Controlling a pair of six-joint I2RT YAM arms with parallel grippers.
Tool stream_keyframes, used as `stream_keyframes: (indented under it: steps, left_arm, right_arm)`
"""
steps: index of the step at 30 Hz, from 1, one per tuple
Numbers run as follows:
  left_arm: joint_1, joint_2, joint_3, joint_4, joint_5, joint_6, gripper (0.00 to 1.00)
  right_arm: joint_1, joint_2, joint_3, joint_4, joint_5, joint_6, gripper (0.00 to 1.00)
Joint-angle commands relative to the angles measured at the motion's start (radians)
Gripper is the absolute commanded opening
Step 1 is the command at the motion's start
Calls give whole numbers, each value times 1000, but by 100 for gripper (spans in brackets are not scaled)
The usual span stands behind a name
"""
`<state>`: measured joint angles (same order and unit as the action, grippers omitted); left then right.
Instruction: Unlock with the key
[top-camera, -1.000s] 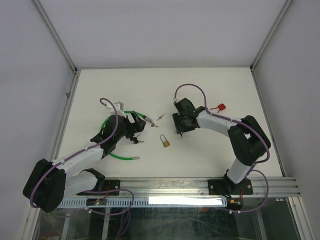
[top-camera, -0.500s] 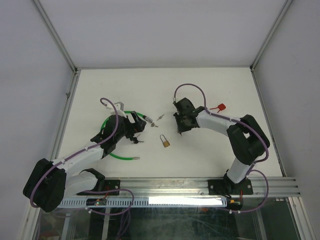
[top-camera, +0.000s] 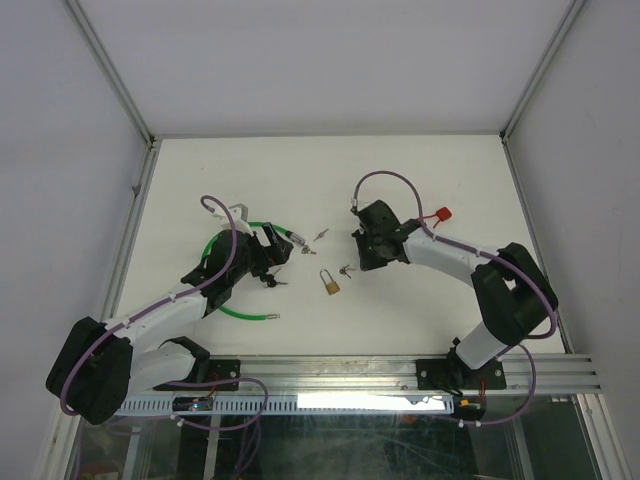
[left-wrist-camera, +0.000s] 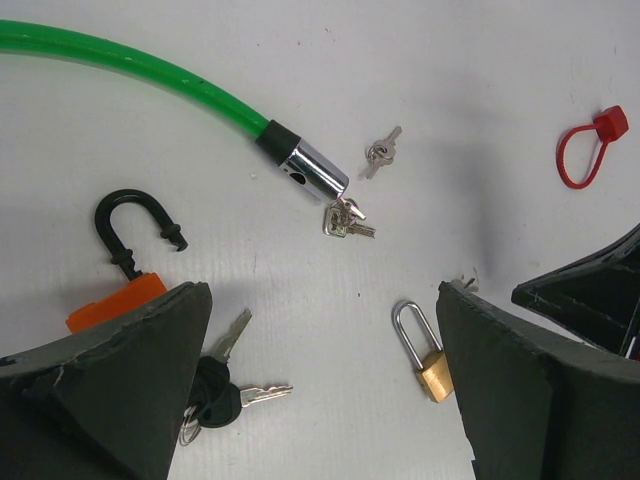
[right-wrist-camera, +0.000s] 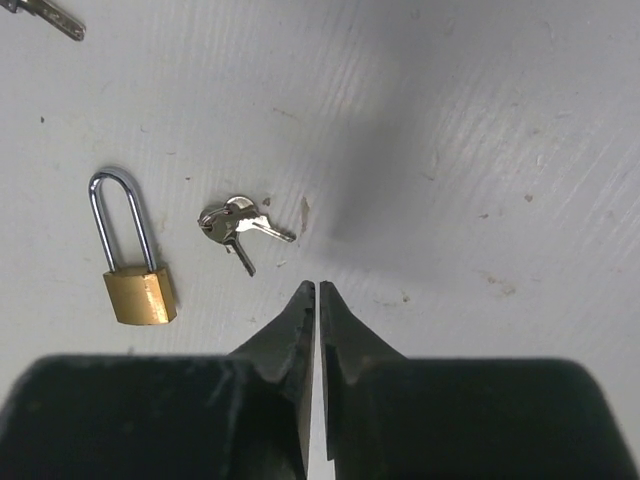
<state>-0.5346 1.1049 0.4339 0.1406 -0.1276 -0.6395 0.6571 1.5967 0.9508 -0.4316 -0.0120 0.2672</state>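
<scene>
A small brass padlock with a steel shackle lies flat on the white table; it also shows in the top view and the left wrist view. A small bunch of silver keys lies just right of it, also seen from above. My right gripper is shut and empty, its tips a little short of the keys and not touching them; from above it sits right of the padlock. My left gripper is open and empty, hovering left of the padlock.
Near the left gripper lie black-headed keys, an orange padlock with a black shackle, a green cable lock with keys at its metal end, and another small key pair. A red tag lies behind the right arm.
The right gripper has drawn back to the right, and the small key bunch now shows on the table beside the brass padlock. The left arm has not moved.
</scene>
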Motion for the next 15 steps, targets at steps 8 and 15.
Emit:
stream_keyframes:
  steps: [8, 15]
  left_arm:
    - [9, -5, 11, 46, 9, 12, 99]
    - [9, -7, 11, 43, -3, 14, 99]
  right_arm:
    - [6, -27, 51, 76, -53, -17, 29]
    - [6, 78, 117, 177, -49, 21, 38]
